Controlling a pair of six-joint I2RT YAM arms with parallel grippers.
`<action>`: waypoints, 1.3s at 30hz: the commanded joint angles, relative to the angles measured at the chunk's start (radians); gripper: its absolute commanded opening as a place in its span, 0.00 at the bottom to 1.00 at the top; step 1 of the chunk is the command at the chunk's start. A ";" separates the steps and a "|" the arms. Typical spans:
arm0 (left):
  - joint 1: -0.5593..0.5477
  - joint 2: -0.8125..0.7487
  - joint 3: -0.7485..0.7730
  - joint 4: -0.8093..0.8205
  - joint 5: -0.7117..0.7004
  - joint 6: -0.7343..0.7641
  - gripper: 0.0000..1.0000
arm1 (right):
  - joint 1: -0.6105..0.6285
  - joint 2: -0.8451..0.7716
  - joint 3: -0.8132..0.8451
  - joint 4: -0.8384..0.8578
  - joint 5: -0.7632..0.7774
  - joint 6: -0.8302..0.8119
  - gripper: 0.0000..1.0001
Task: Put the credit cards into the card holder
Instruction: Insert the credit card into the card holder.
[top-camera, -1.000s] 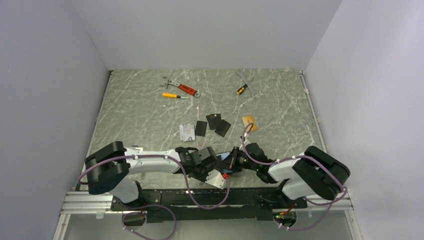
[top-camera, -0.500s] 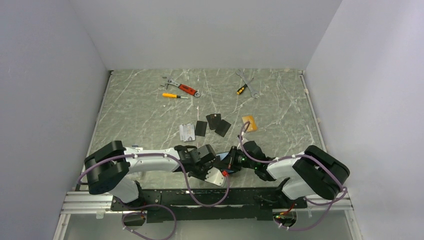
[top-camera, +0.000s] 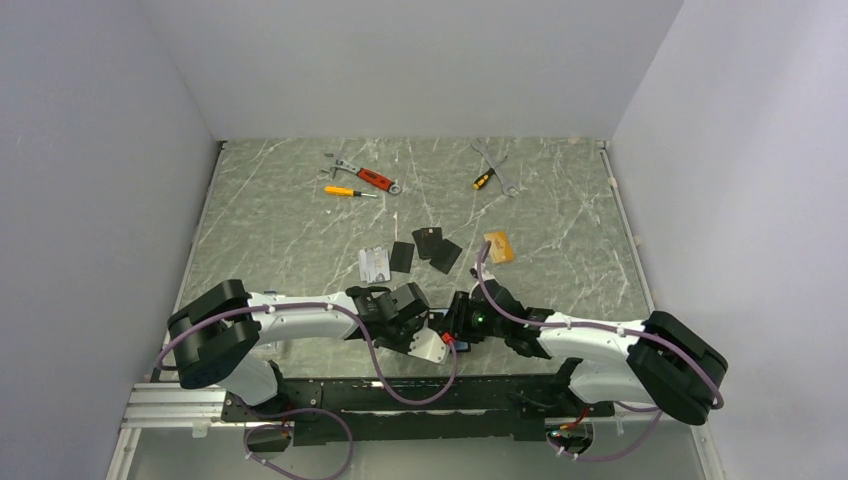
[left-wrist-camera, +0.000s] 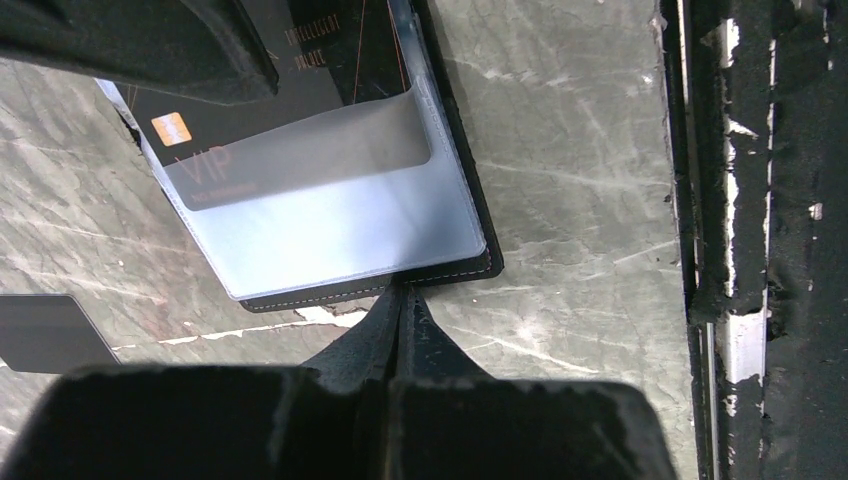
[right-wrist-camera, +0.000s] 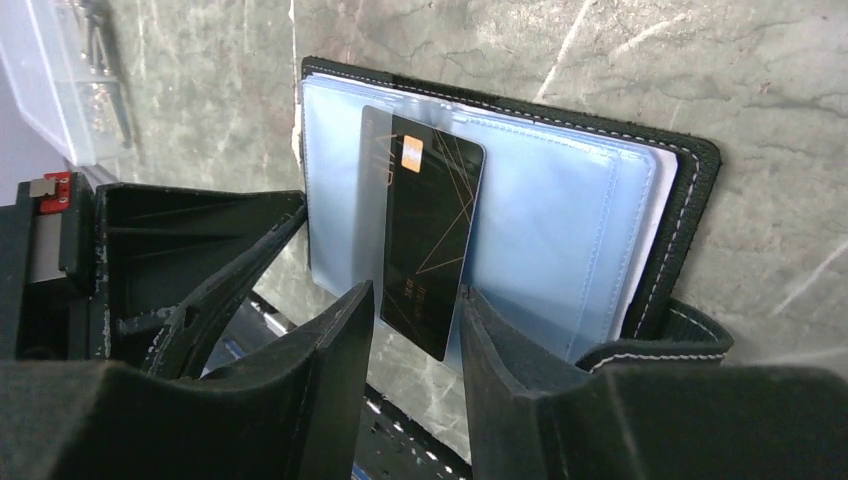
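We see the card holder (right-wrist-camera: 590, 220) lying open with the black card (right-wrist-camera: 430, 230) half inside its clear sleeve. The card's free end sits between the right gripper's (right-wrist-camera: 415, 300) jaws. Those jaws stand parted, released; whether either finger brushes the card's edge we cannot tell. Both wrist views show the left gripper (left-wrist-camera: 400, 300) clenched tight, its tips touching the card holder's stitched edge. The top view shows the other credit cards (top-camera: 402, 256), lying beyond the card holder and well apart from it.
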 joint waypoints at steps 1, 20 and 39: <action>0.007 -0.011 -0.013 0.004 -0.025 0.012 0.01 | 0.043 -0.012 0.052 -0.159 0.109 -0.021 0.40; 0.002 -0.006 -0.008 0.029 -0.004 0.015 0.00 | 0.065 0.166 0.121 0.108 -0.014 -0.029 0.35; 0.008 -0.027 0.004 0.005 0.004 0.017 0.00 | 0.042 0.204 0.117 0.151 -0.086 -0.021 0.31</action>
